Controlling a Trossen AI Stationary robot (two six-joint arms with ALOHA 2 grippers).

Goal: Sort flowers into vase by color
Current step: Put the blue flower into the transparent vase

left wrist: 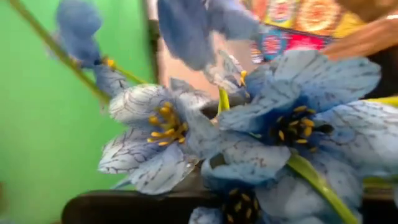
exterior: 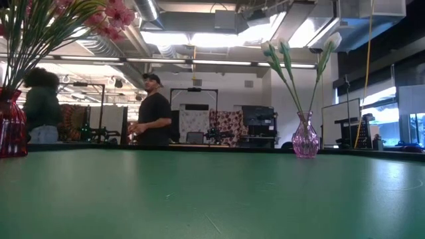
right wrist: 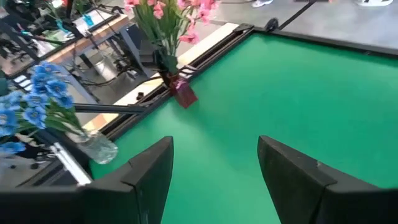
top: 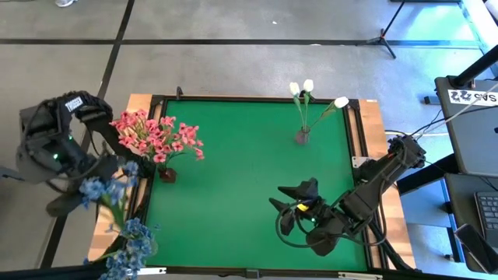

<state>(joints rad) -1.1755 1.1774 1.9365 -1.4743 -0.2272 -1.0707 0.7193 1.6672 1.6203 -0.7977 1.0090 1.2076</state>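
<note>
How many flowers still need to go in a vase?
Nearly finished. The pink flowers stand in the red vase, the white flowers in the pink glass vase. The blue flowers fill the clear vase. The left gripper brings one last blue sprig; the right gripper waits open.

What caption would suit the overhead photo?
Pink flowers, white tulips and blue flowers stand in separate vases on a green table.

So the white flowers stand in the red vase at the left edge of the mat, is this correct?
Not quite. The white flowers stand in the small pink glass vase near the far right of the mat, as the high and low views show. The red vase at the left edge holds the pink flowers.
</note>
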